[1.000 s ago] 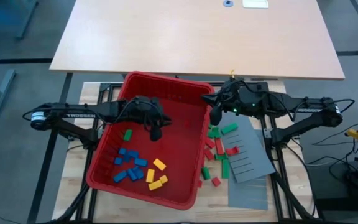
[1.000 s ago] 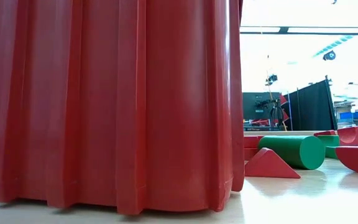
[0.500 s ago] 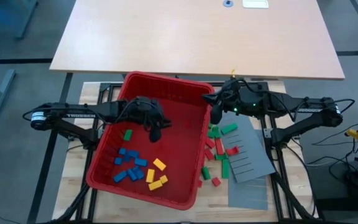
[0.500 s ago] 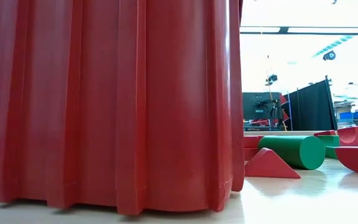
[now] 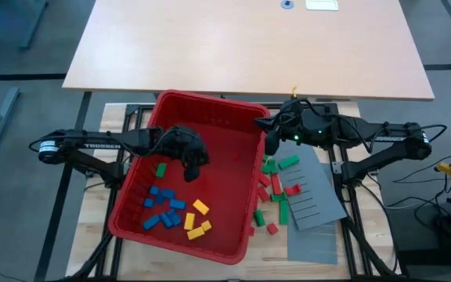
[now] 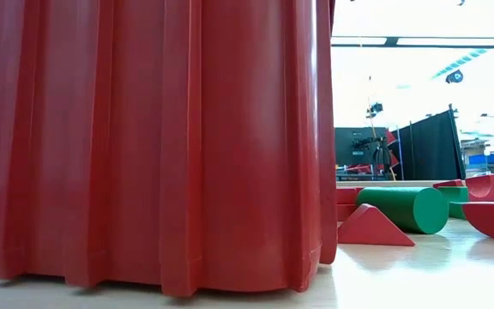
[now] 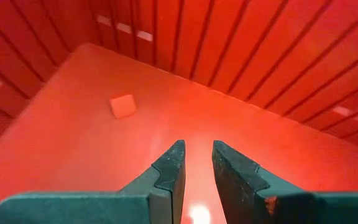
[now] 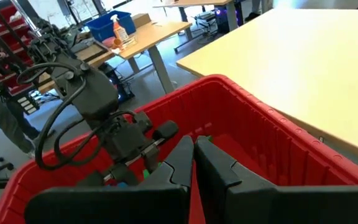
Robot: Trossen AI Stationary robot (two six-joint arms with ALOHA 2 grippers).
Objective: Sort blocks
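Left gripper [image 5: 195, 171] down inside red bin [image 5: 210, 110], over bare floor just right of lone green block [image 5: 161, 169]; in left wrist view fingers [image 7: 170, 171] nearly together w/ narrow slit between, nothing in it, so released/empty. Small block [image 7: 123, 106] lying on bin floor ahead of those fingers in same view, colour washed red, true colour can't tell. Right gripper [image 5: 272, 146] hanging at bin's right rim, above the gap between bin & grey slotted panel [image 5: 313, 192]; in right wrist view fingers [image 8: 180, 162] pressed shut, clenched on nothing visible. Blocks in two lots: inside bin, blue cluster [image 5: 161, 207] toward near-left part of floor, yellow ones [image 5: 198, 219] just right of blue, green one apart, farther up. Outside bin, red & green blocks [image 5: 275, 186] scattered on table btwn bin wall and panel, some touching panel's edge, a couple on it. Low view: bin's ribbed wall [image 6: 144, 137] filling most of frame, green cylinder [image 6: 401, 209] lying on its side beside red wedge [image 6: 374, 227], touching or nearly so, more red pieces behind. Large tan tabletop [image 5: 249, 43] beyond the bin, well apart from blocks.
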